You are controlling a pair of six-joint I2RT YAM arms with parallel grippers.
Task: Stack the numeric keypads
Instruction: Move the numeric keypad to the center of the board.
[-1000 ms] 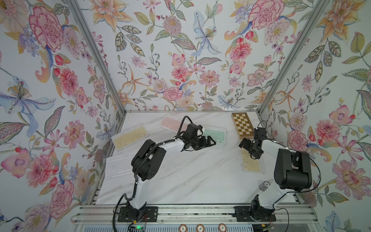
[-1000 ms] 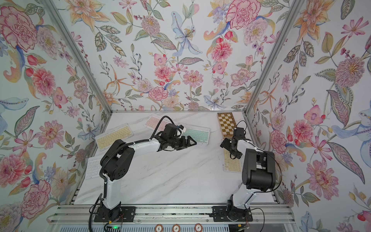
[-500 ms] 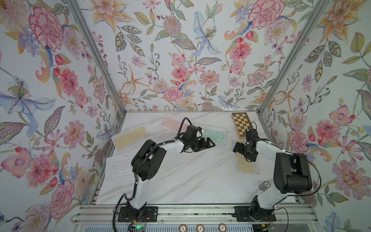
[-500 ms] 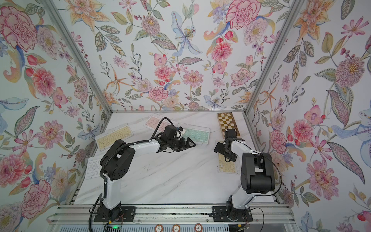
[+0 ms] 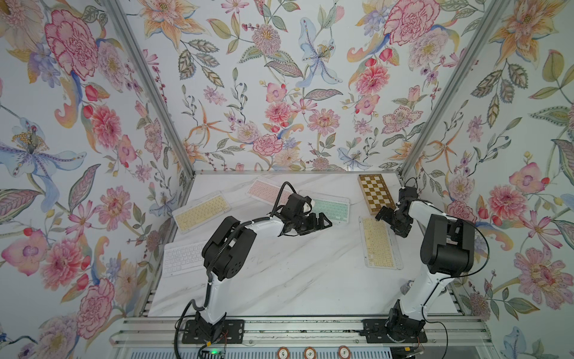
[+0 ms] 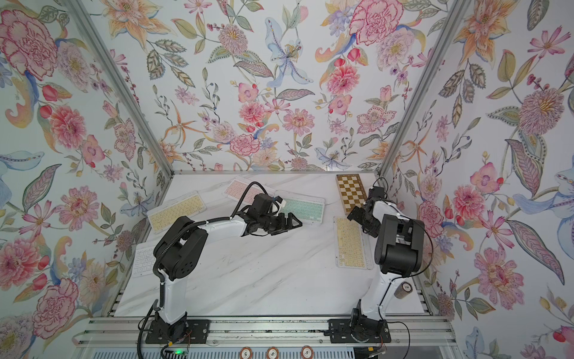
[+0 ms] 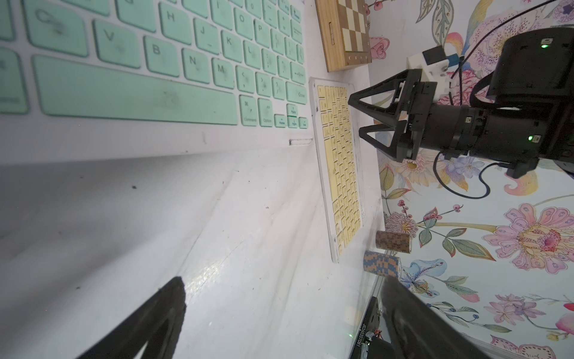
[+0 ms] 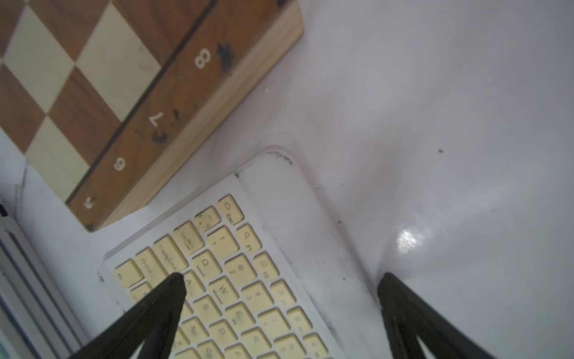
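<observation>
Marble tabletop [image 5: 295, 273] — right yellow keypad [image 5: 380, 242] front-to-back (flat)

The chessboard [image 8: 93, 93] carries white rank numbers 8, 7, 6 and 5 along its brown border. Just beside the chessboard, the yellow keypad [image 8: 242, 279] shows Esc, Caps Lock, Q, W and S on its keys. Farther from the chessboard, the mint green keypad [image 7: 139, 77] reads V, B, N, M, H, J, K, L, O, P, Command and Option. Well apart from the chessboard, a chip stack [image 6: 403, 290] has 100 on top.
</observation>
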